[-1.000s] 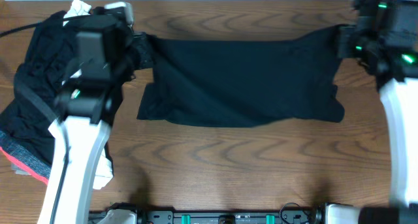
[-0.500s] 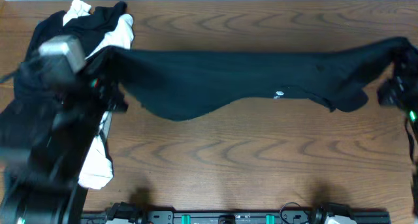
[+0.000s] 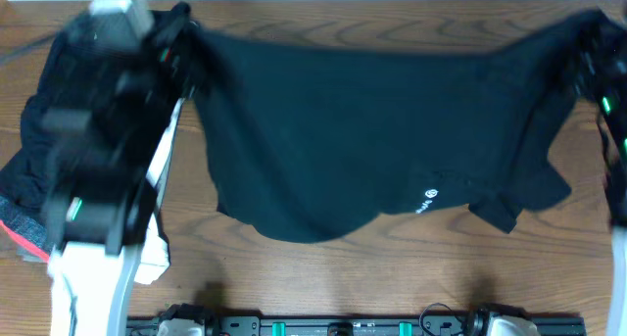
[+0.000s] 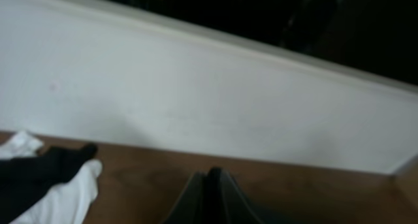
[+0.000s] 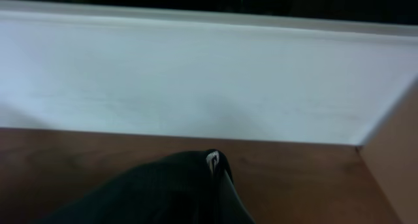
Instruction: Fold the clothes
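The black shirt (image 3: 353,130) hangs spread between my two arms, its far edge pulled taut along the back of the table. A small white round logo (image 3: 428,194) shows near its lower right. My left gripper (image 3: 188,44) is shut on the shirt's far left corner. My right gripper (image 3: 585,57) is shut on the far right corner. In the left wrist view only a pinched peak of the black shirt (image 4: 212,198) shows, with part of the clothes heap at the left. The right wrist view shows a black fold (image 5: 176,191) with a white mark at its tip; the fingers are hidden.
A heap of other clothes lies at the left: black pieces (image 3: 39,130), one with a coral-red edge (image 3: 27,234), and a white top (image 3: 147,263). A white wall (image 4: 196,93) borders the table's far edge. Bare wood (image 3: 392,277) shows in front.
Both arms have swung toward the far edge with the shirt. The cloth, a narrow stretched band half a second ago, now hangs wide and open toward the front.
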`<action>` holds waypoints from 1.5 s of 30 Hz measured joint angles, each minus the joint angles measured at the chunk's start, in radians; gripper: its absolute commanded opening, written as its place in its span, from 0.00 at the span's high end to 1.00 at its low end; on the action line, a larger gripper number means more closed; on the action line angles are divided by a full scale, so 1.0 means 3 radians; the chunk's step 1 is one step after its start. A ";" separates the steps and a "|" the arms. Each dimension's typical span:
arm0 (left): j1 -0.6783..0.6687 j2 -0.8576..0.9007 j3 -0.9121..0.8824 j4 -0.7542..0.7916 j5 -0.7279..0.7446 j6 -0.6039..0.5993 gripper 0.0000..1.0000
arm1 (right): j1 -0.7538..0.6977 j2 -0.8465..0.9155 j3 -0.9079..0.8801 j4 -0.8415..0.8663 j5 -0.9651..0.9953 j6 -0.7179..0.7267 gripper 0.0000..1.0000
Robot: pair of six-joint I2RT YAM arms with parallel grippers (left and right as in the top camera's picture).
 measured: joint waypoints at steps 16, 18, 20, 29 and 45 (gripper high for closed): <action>0.0071 0.1380 0.0633 0.1637 0.0135 -0.0038 0.94 | -0.0084 0.1415 0.0187 0.2480 -0.0659 0.0131 0.99; 0.0072 0.1300 0.0902 0.1523 0.0182 0.0060 0.94 | -0.0137 0.1401 0.0412 0.2359 -0.0716 0.0150 0.99; 0.0072 0.1203 0.1081 0.1380 0.0254 0.0128 0.94 | -0.0184 0.1361 0.0543 0.2246 -0.0753 0.0149 0.99; 0.0078 0.1198 0.1244 -0.0197 0.0402 0.0287 0.94 | -0.0240 0.1240 0.0661 0.0750 -0.0899 -0.0107 0.99; 0.0078 0.2106 0.1108 -0.2144 0.0422 0.0460 0.94 | -0.0243 0.1684 0.0448 -0.1038 -0.0928 -0.0530 0.99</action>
